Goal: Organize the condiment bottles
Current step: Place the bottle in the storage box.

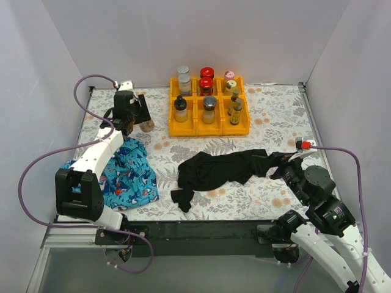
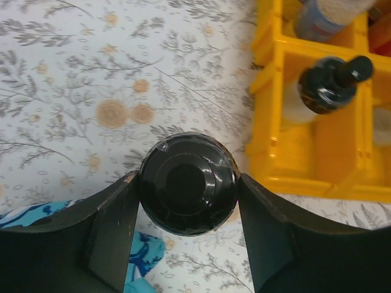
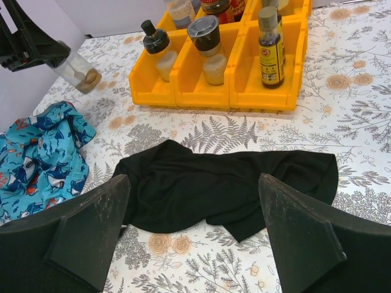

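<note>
Lettering on the yellow-labelled amber bottle [image 3: 270, 38] is unreadable.

Nothing could be read anywhere. The slim amber bottle [image 3: 270, 52] in the near right compartment of the tray [image 3: 256, 97] carried a yellow and red label, its print too small to make out.

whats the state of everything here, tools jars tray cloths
left tool, closed on the black-lidded jar
black-lidded jar, gripped at its lid, tilted, outside the tray
right tool, open, empty, above the black cloth
bottles in the tray, upright, capped
yellow tray, every compartment occupied
black cloth, crumpled on the table
blue cloth, crumpled by the left arm
</note>
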`<state>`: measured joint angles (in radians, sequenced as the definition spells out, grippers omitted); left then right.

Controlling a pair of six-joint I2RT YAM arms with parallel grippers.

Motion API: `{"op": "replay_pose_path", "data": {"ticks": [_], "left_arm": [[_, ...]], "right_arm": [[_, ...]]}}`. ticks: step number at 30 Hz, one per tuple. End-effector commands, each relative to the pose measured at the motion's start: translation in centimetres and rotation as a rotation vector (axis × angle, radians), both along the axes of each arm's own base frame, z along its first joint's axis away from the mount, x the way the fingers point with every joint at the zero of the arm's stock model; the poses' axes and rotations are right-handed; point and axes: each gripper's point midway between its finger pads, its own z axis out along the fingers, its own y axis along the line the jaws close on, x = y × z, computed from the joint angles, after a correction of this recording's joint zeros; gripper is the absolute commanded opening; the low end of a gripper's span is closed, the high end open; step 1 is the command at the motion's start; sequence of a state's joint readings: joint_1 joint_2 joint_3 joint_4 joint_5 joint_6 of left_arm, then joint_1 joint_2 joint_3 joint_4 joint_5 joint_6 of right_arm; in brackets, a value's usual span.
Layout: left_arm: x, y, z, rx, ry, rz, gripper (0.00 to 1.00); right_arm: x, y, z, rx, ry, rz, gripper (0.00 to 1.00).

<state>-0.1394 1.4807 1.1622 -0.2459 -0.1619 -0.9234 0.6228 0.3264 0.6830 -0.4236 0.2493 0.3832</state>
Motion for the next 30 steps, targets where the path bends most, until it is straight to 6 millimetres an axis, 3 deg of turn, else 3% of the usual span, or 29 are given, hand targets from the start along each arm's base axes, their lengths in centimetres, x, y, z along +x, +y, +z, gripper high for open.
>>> {"op": "replay_pose_path", "data": {"ticks": [1,7,11,22,30], "left_arm": [[-0.1,-4.3,6.0,-0.044,-0.131,-0.11,0.0],[-1.0,-10.4,7.7,-0.051,-0.21,-0.276,0.0],[-0.6,-12.8,8.8,-0.065,-0.246,-0.33,0.0],[2.1,-17.0,5.9,-0.02,-0.252,-0.404,0.0],[4.3,-18.1,2.8,0.039,-0.233,-0.398,0.0]], "right_arm": [[-0.2,-0.6,2.2,0.037,-0.047,-0.021,0.94],[-0.2,-0.6,2.2,0.035,-0.047,-0.021,0.94],[-0.1,-0.6,2.3,0.034,-0.049,-0.024,0.94],[0.1,-1.0,1.9,0.015,-0.051,-0.044,0.94],[0.3,-1.2,1.5,-0.001,-0.052,-0.058,0.95]]}}
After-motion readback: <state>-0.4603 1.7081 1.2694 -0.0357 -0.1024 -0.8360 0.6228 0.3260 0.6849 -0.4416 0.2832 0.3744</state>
